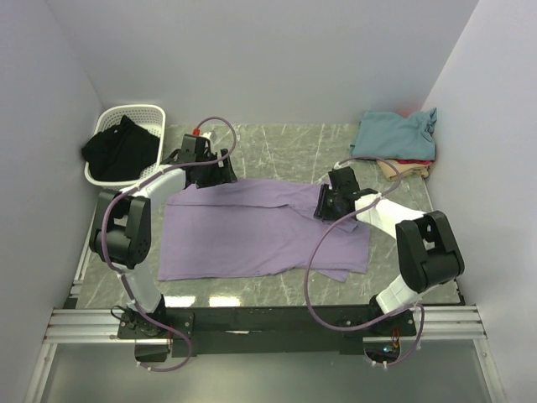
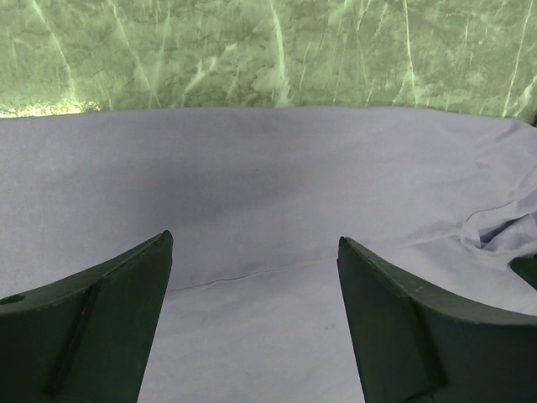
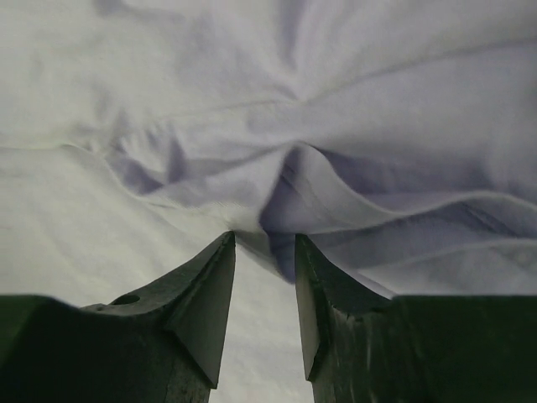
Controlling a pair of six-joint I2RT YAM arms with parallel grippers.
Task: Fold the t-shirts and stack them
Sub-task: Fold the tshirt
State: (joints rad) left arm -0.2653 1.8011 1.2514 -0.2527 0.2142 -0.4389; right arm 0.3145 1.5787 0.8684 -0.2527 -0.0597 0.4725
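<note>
The lavender t-shirt (image 1: 252, 235) lies spread flat across the middle of the table. My left gripper (image 1: 210, 175) hovers at its far left edge; in the left wrist view it (image 2: 254, 239) is wide open and empty over smooth lavender cloth (image 2: 252, 168). My right gripper (image 1: 323, 208) sits on the shirt's right part. In the right wrist view it (image 3: 264, 239) has its jaws drawn close with a puckered fold of the lavender cloth (image 3: 377, 126) at the tips, not yet pinched. A teal shirt (image 1: 393, 133) lies on top of red (image 1: 413, 162) and tan (image 1: 403, 171) shirts at the back right.
A white basket (image 1: 134, 110) holding a black garment (image 1: 122, 149) stands at the back left by the wall. Grey walls close in the left, back and right sides. Green marbled tabletop (image 2: 268, 50) shows beyond the shirt's far edge.
</note>
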